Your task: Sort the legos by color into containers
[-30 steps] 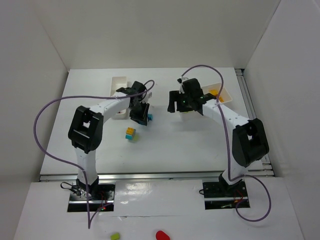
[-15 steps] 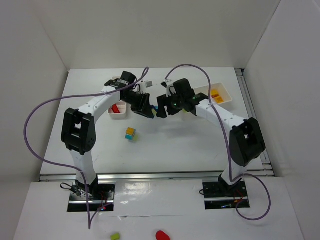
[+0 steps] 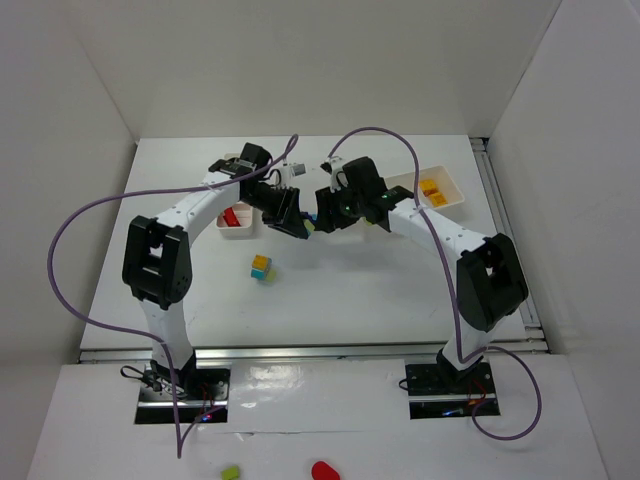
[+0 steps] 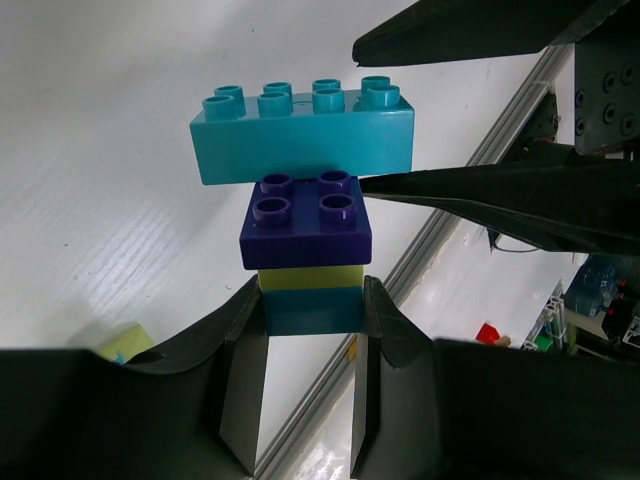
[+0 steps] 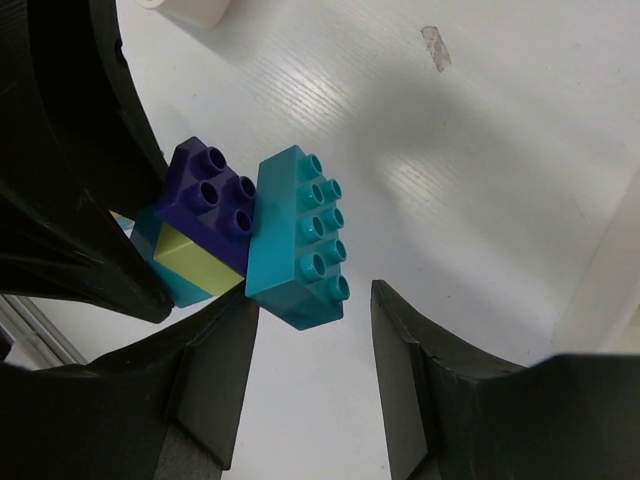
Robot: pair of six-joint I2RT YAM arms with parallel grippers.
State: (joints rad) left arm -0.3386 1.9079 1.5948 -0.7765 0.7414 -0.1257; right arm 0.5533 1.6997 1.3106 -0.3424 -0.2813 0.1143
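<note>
Nearest the arm bases, a loose little stack (image 3: 261,267) of yellow, cyan and green bricks sits on the worktop (image 3: 380,290), left of middle, and neither claw is on it.

The action is further in, above the middle of the worktop, where the two claws meet nose to nose. The left claw (image 4: 312,296) is pinching the teal brick (image 4: 312,312) at the bottom of a four-high tower. Above that come a lime brick (image 4: 310,277), a purple brick (image 4: 305,225) and a long cyan brick (image 5: 295,235) on top.

The right claw (image 5: 313,297) is spread, and here's the bit that matters. The long cyan brick lies with its long axis pointing straight into that claw's mouth, one end already between the fingers. Its studs face one finger with a clear gap. Its underside faces the other finger, whose tip sits right at the cyan/purple seam. I can't tell if that one is touching.

So the right arm is the one placed to take it. My guess is it squeezes and peels the cyan off while the left holds the rest. The risk I see is the seam-side finger catching the purple too.

Further back, the left tray (image 3: 240,235) has a red brick (image 3: 230,215) in it. The right tray (image 3: 455,195), near the far right corner, holds orange bricks (image 3: 432,190).
</note>
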